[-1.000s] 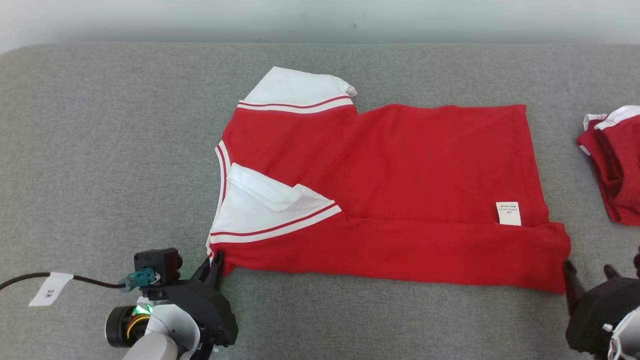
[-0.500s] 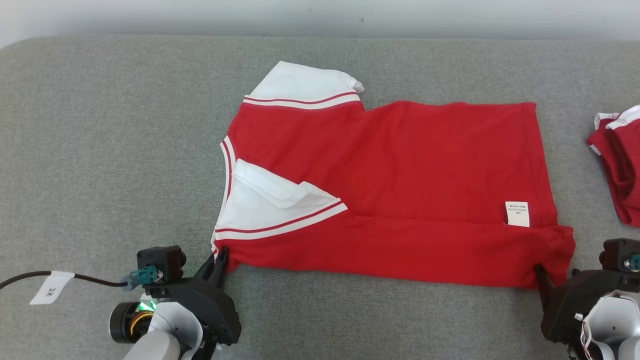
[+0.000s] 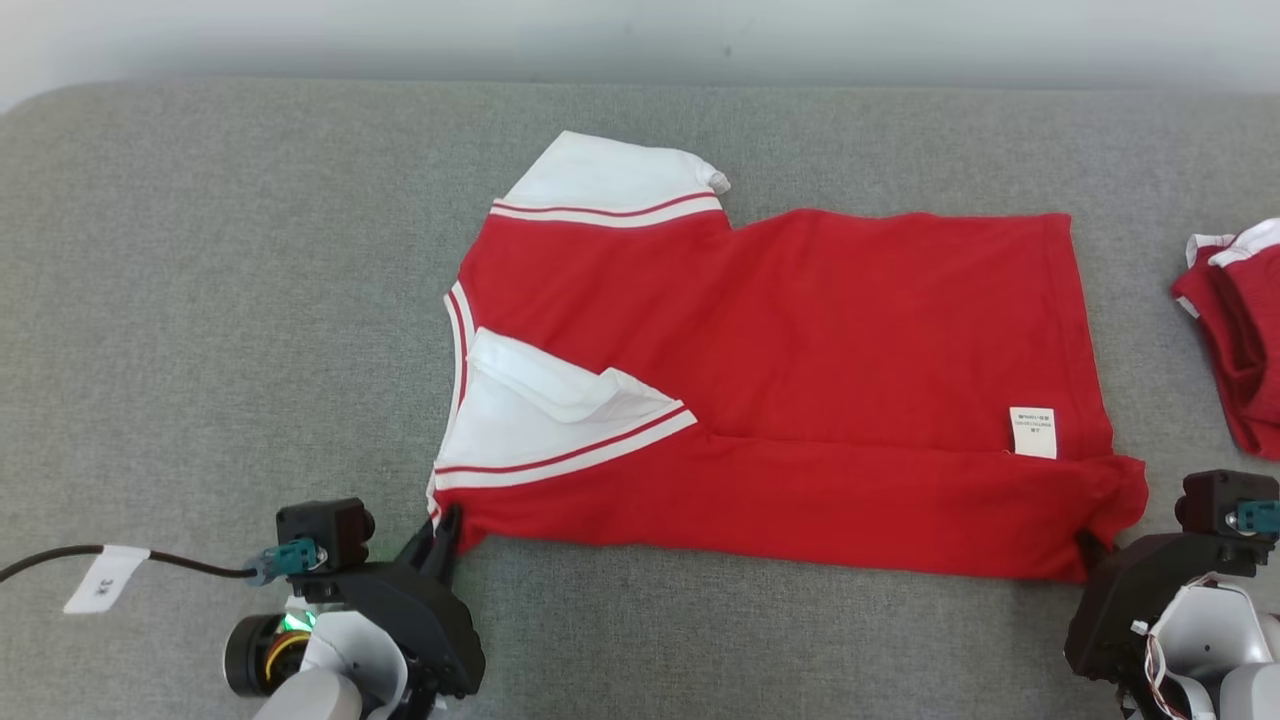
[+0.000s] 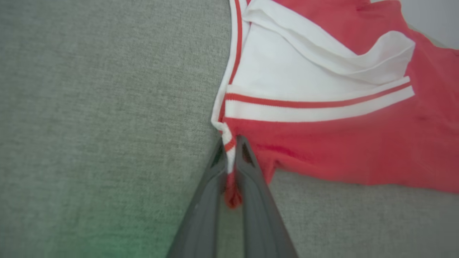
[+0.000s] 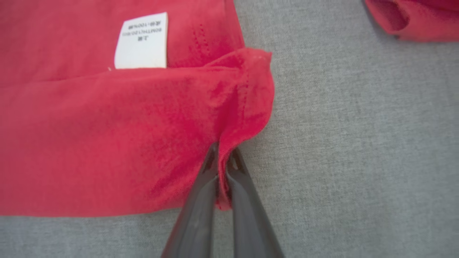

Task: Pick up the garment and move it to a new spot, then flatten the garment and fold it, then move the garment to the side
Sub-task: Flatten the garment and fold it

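Head view: a red short-sleeved jersey shirt with white sleeves and striped trim [image 3: 800, 350] lies flat mid-way across the grey cloth-covered desk [image 3: 200, 300], its near long edge already folded over.
Just changed: the right gripper [image 3: 1092, 548], spread beside the hem a second ago, now pinches the near right hem corner, with red cloth bunched between its fingers [image 5: 197, 208].
Left gripper [image 3: 447, 527]: still pressed together on the near left corner by the trim.
Meaning: with both near corners held, the next fold looks ready to start.
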Controlling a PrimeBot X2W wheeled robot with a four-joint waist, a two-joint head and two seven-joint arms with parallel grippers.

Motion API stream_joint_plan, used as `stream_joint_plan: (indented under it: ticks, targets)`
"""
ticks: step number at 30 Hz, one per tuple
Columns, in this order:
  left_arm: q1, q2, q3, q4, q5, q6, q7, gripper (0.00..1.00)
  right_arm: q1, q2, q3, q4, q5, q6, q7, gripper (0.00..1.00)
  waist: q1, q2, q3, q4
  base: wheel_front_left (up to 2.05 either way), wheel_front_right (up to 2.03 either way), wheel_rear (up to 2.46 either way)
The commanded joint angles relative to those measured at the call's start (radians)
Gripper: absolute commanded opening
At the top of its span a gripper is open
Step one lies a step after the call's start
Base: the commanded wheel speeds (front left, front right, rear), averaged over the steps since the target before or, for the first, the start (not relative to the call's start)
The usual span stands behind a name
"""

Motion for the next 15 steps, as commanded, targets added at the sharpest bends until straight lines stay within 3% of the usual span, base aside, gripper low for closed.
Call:
stream_joint_plan:
  ticks: [1,15]
  targets:
    - [0.039,0.004,-0.011,0.013,-0.003,-0.002,0.018,0.0,0.031,0.002,-0.012,0.015,-0.003,-0.002,0.008,0.0,0.0,0.0,-0.007,0.0,0.0,0.0,0.0]
    - [0.192,0.091,0.008,-0.171,-0.061,0.048,0.103,0.0,0.203,0.0,-0.078,-0.226,0.079,-0.002,0.112,0.0,0.0,0.0,-0.1,0.021,0.0,0.0,0.0]
